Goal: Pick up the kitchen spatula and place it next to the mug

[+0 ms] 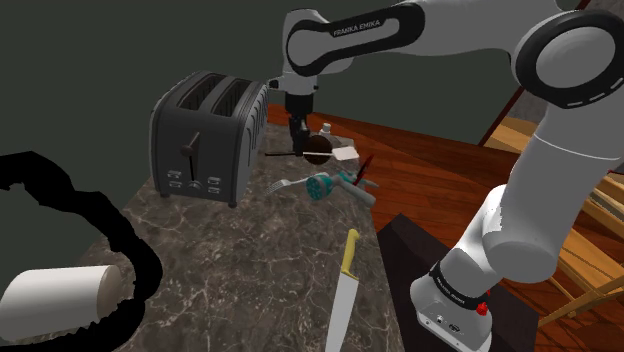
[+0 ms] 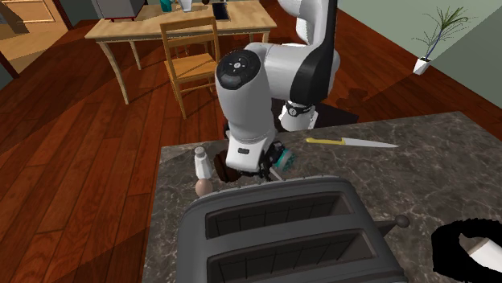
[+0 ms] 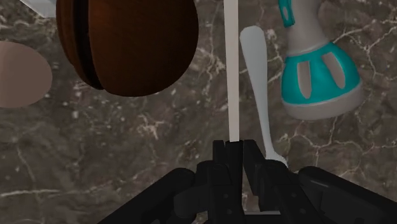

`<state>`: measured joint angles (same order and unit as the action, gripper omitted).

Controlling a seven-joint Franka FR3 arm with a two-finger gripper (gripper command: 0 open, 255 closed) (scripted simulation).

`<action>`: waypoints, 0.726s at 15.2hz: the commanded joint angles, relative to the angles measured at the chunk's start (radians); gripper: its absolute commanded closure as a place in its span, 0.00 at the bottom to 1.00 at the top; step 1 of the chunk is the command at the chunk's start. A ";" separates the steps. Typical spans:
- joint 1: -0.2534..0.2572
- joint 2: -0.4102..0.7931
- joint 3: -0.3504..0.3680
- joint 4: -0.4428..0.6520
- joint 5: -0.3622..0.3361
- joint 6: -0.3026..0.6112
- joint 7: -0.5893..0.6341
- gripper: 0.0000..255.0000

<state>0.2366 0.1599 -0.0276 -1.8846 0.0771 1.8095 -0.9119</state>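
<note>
Wrist view: pincer (image 3: 233, 145) pinched tight on spatula (image 3: 233, 76), seen edge-on as a thin white strip running out from the fingertips. Just beside it a grey utensil handle (image 3: 256, 83), then a teal-and-grey tool (image 3: 318, 76). On the other side a brown round thing (image 3: 127, 44) and a pinkish disc (image 3: 19, 73), both cut by the frame

Shoulder view: pincer pointing down, close beside toaster (image 1: 205, 135); white flat blade of the spatula on the side away from the toaster. Yellow-handled knife (image 1: 342, 300) near stand (image 1: 420, 260). White cylinder (image 1: 60, 300) lying on its side at the view's lower left, well apart from the spatula, ringed by a black area; cannot tell if this is the mug

Second exterior view: shaker (image 2: 203, 161) upright near the desk's edge, pincer mostly hidden behind the wrist

Desk (image 1: 230, 260) of dark veined stone. Beyond it a red-brown wood floor (image 2: 72, 161), dining table (image 2: 121, 30), chair (image 2: 189, 60), potted plant (image 2: 438, 28) against a green wall

Cannot tell whether the spatula is clear of the desk or touching it
</note>
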 commanded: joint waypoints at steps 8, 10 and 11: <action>0.000 -0.034 -0.001 0.078 -0.003 -0.112 0.008 1.00; -0.001 -0.039 -0.001 0.099 -0.003 -0.138 0.010 1.00; -0.001 -0.041 -0.001 0.110 -0.003 -0.151 0.011 1.00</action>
<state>0.2359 0.1234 -0.0283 -1.7834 0.0742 1.6720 -0.9023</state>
